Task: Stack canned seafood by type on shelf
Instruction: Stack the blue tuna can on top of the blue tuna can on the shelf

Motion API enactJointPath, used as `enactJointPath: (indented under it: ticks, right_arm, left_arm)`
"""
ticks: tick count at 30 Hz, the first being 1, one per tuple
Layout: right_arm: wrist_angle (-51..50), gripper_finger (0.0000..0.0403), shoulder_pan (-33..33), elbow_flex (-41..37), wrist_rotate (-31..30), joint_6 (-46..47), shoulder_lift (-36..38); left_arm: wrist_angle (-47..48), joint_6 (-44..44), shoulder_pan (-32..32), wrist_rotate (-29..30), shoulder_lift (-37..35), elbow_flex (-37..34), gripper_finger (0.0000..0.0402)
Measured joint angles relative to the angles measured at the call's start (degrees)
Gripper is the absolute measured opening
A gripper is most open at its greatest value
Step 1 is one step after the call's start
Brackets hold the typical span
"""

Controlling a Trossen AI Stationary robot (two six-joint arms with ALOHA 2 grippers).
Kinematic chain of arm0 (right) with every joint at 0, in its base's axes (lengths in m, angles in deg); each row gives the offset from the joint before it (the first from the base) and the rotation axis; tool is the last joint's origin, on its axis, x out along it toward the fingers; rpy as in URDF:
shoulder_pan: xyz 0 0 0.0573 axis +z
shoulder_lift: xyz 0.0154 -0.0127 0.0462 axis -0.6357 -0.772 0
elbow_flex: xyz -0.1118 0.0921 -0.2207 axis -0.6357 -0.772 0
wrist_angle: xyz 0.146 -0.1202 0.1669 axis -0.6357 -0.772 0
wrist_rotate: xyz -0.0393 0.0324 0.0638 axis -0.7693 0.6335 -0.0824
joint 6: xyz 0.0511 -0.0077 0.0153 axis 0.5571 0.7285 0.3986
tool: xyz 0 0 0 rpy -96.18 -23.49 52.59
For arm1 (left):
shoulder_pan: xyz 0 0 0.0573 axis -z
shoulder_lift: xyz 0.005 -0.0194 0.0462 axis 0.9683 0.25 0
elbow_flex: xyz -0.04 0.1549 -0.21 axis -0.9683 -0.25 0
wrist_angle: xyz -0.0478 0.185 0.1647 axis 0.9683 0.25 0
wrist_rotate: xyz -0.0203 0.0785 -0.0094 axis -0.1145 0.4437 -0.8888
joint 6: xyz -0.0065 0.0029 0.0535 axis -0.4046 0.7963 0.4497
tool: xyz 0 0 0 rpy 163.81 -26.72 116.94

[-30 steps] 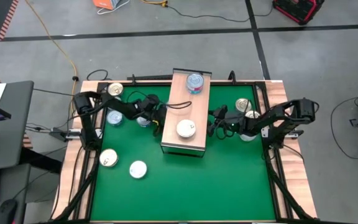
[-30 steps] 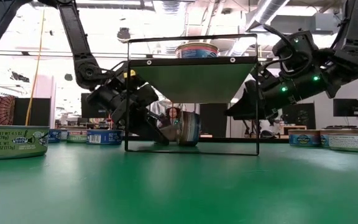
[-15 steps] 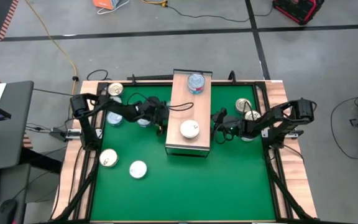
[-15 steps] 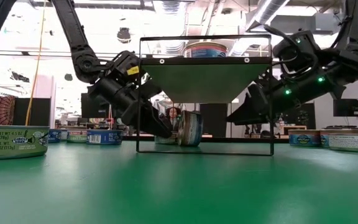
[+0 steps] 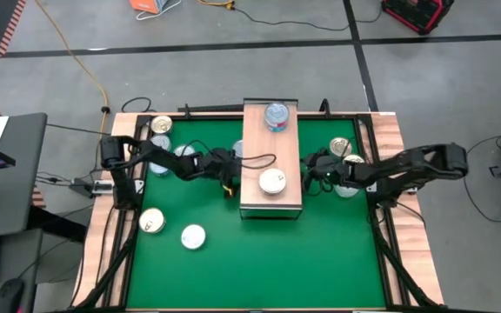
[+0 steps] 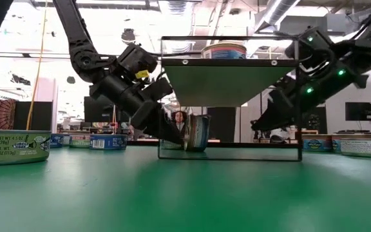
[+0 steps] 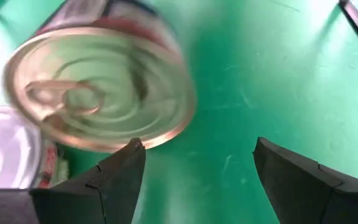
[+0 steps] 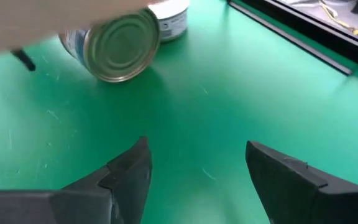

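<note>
Flanking shelf, left end effector, right end effector, both open

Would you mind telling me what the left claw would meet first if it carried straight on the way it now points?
Most likely the tipped can lying on its side just ahead of the open left claw, under the shelf; depth is uncertain.

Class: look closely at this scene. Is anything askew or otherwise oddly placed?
Yes. One can stands on its edge under the shelf, where the others lie flat. The shelf sits on the mat with nothing visible underneath but this can.
</note>
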Motion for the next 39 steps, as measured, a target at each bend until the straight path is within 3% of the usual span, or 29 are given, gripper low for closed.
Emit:
enactJointPath:
  ticks: [6, 13, 17, 23, 26, 39]
  right_arm:
    - [-12.5, 0.0285, 0.0, 0.0, -1.2, 2.3, 11.4]
    - [-18.1, 0.0285, 1.2, 0.0, -1.7, 3.0, 19.6]
    - [-18.1, 0.0285, 2.3, 0.0, -3.7, 3.0, 20.6]
    - [-15.6, 0.0285, 3.2, 0.0, -4.7, 3.0, 20.2]
    - [-13.9, 0.0285, 3.2, 0.0, -4.7, 2.9, 19.7]
    - [-12.4, 0.0285, 3.2, -0.1, -4.8, 2.9, 19.0]
  left_arm:
    - [2.5, 3.1, 1.8, 7.6, -0.7, 0.0, 0.0288]
    - [3.9, 2.2, -0.4, 6.1, -5.7, -0.6, 0.0288]
    - [-0.5, 0.7, -0.4, 6.0, -7.8, -3.2, 0.0288]
    - [-21.5, -1.4, -0.3, 6.2, -6.6, -8.5, 0.0288]
    - [-26.0, -1.5, -0.5, 5.8, -4.5, -8.5, 0.0288]
    - [-26.2, -2.0, -1.1, 4.6, 0.3, -2.2, 0.0288]
